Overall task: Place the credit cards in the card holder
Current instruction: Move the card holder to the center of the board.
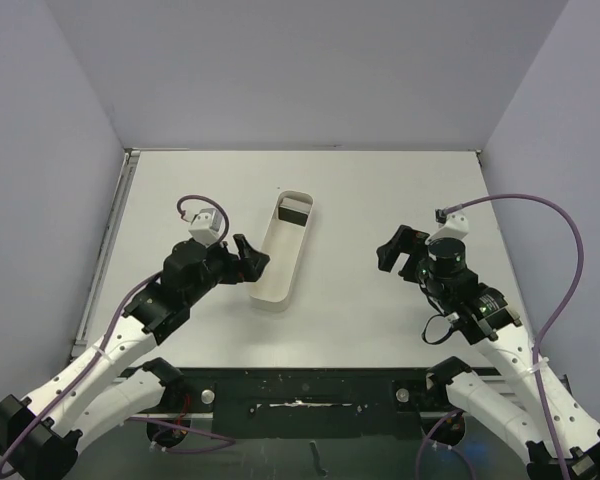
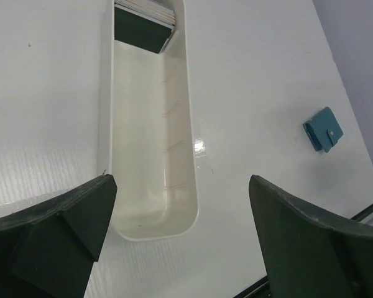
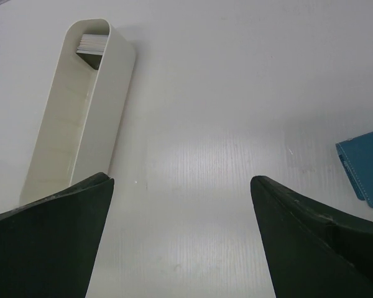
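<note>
Two pincers hang over the bench [image 1: 360,200] in front of you, and neither holds anything. The left pincer [image 1: 250,258] has its dark fingers [image 2: 62,230] spread wide, high above the bench by the left side of the long white tray [image 2: 183,124]. The right pincer [image 1: 400,250] is spread just as wide over bare bench, its fingers [image 3: 311,242] touching nothing. You will find the credit cards [image 2: 143,25] stacked together at the far end of the tray. They lean against its end wall, with a dark face turned toward you and pale edges along the top. Any print on them is too small to read. The right wrist view shows the same stack [image 3: 92,46] tucked into the tray's far curve. The card holder [image 2: 323,129] lies flat on the bench, well apart from the tray on its right side. It is teal-blue and folded closed, with a small snap stud on its tab. Pale stitching runs along its edge [image 3: 367,164], where the frame cuts it off.
</note>
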Robot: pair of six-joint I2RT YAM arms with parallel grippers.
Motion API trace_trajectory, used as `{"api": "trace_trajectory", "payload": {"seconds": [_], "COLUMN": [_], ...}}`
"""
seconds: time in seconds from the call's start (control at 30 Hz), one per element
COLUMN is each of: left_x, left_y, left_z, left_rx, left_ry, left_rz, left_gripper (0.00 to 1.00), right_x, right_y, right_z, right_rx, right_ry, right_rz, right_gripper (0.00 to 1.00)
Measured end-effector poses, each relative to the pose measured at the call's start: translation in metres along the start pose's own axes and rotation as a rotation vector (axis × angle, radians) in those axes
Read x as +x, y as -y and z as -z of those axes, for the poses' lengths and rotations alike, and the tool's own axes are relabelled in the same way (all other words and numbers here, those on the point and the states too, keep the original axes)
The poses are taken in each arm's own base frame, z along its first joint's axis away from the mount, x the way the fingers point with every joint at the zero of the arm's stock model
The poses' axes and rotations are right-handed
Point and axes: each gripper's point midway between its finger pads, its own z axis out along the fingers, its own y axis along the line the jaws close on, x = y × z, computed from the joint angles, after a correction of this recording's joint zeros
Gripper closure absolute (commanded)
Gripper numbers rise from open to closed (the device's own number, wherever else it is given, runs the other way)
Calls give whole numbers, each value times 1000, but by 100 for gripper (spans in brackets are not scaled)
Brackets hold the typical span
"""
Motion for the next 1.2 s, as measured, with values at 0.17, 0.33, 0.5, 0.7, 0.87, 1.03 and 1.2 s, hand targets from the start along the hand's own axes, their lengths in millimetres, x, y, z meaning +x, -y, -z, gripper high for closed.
{"api": "trace_trajectory", "payload": {"seconds": [0.17, 0.33, 0.5, 0.7, 0.87, 1.03, 1.2], "left_x": [-6, -8, -6, -11, -3, 1, -9], "left_y": [3, 1, -9, -14, -23, -29, -26], "left_z": [7, 9, 7, 5, 6, 10, 20], "left_rx": [17, 13, -41, -105, -138, -153, -139], "left_ry": [30, 40, 19, -12, -52, -74, -34], "left_rz": [-1, -35, -59, -81, -123, -168, -203], "left_gripper": [12, 12, 12, 15, 17, 18, 18], "right_x": [0, 1, 11, 34, 45, 61, 66], "right_y": [-1, 4, 25, 63, 103, 151, 186], "right_z": [1, -4, -18, -36, -47, -50, -45], "right_rx": [-5, 33, 151, 312, 460, 611, 710], "right_ry": [-1, -2, -11, -55, -96, -137, -129], "right_rz": [-12, -24, -40, -36, -72, -159, -271], "right_gripper": [2, 1, 8, 27, 33, 34, 33]}}
